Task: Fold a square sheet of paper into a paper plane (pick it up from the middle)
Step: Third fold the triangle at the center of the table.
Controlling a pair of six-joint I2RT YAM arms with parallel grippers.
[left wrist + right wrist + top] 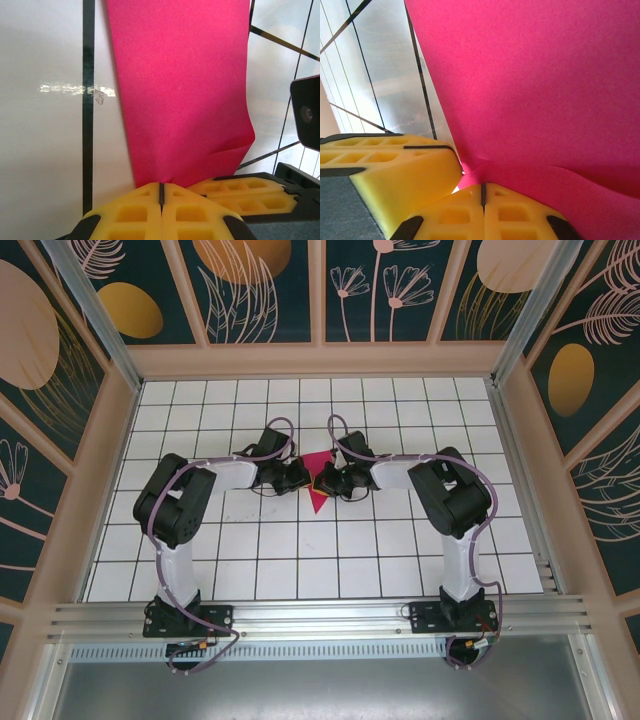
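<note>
Your left gripper (pixel 161 186) has its two yellow fingers pressed flat together, with the lower edge of the paper plane (pixel 180 95) running into the seam between them. Your right gripper (pixel 482 187) is pressed together the same way, and the pink paper buckles into a soft wrinkle right at its fingertips. Both pincers pinch the paper from opposite sides, tip nearly against tip; in each wrist view the other gripper's yellow fingers sit just beside your own.

From above, the two grippers meet at the middle of the white gridded table (pixel 400 560). Bare tiles lie on every side of the paper: several rows towards the far wooden wall (pixel 320 360), several towards the metal rail (pixel 320 615) at the near edge, and more to the left and right. The arms' elbows bow outward, each standing near its side of the grid but apart from the side walls.

The paper plane is bright magenta-pink and matte. From above it reads as a slim triangle, wider towards the far wall and narrowing to a sharp point towards the near edge. In the left wrist view it rises as a smooth band with one corner creased beside the fingers. I cannot tell whether it touches the table.
</note>
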